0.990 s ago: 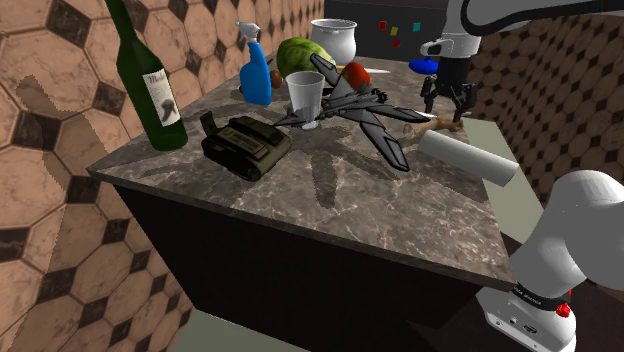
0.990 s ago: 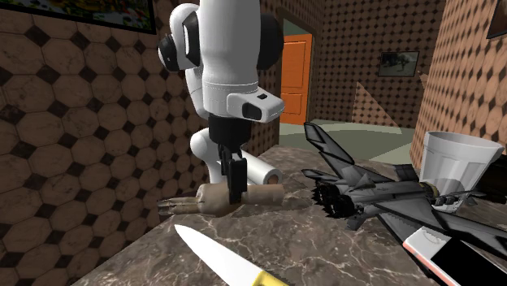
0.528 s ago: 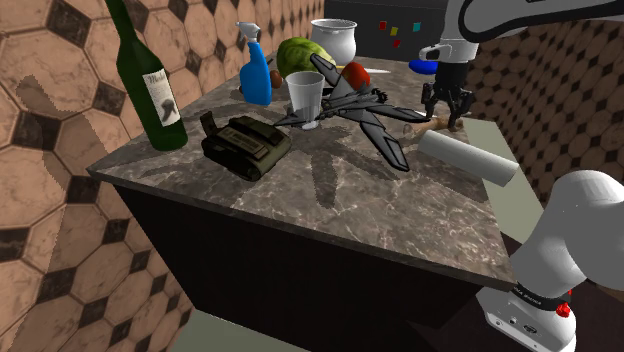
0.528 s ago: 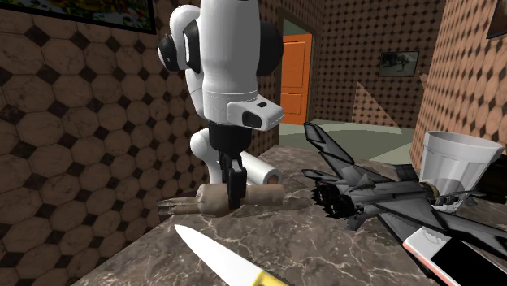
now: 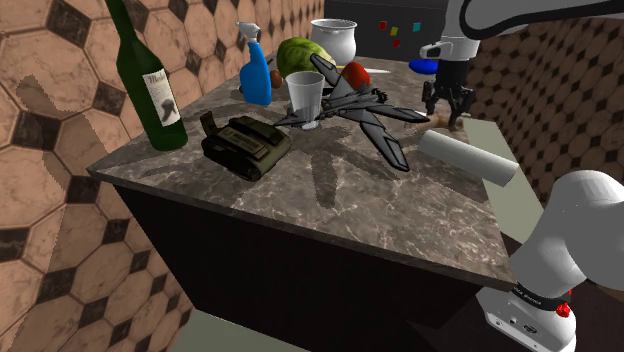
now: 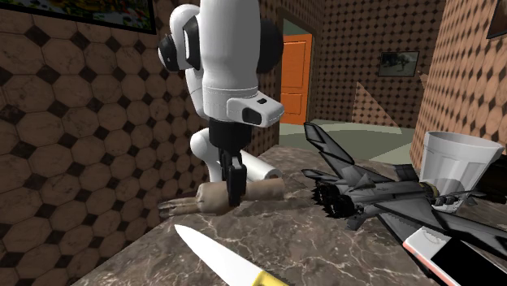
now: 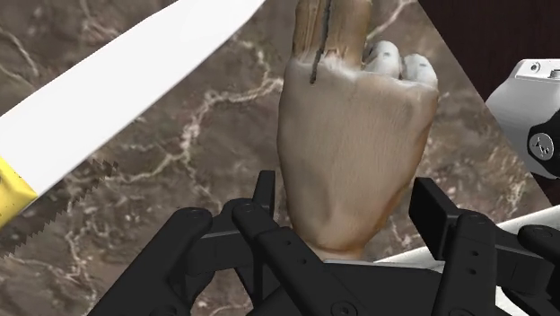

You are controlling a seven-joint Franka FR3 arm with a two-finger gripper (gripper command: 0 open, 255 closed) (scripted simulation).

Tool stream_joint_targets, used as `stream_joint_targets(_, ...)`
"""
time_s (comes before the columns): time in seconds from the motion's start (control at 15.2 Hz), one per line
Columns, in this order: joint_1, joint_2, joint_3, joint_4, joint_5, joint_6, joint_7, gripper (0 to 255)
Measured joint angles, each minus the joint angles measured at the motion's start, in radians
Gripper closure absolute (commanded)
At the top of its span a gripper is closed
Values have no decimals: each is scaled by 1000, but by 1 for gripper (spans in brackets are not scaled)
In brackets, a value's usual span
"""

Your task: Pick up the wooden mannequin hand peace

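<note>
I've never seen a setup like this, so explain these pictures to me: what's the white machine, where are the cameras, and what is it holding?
The white machine is a robot arm with a black two-finger gripper. One camera looks over the marble counter from beside the arm's base, another faces the arm, and a third sits on the gripper. On the counter are a bottle, toy tank, toy jet, cup and knife. The gripper is open around a wooden hand at its wrist.

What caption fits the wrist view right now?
Fingers open around the mannequin hand at its wrist, over a marble counter, white knife blade beside it.
</note>
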Motion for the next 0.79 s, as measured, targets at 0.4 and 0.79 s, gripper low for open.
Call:
stream_joint_targets(0.4, 4, -3, 14, 72, 8, -76, -1, 255)
stream_joint_targets(0.79, 7, -5, 28, 148, 15, -154, -3, 255)
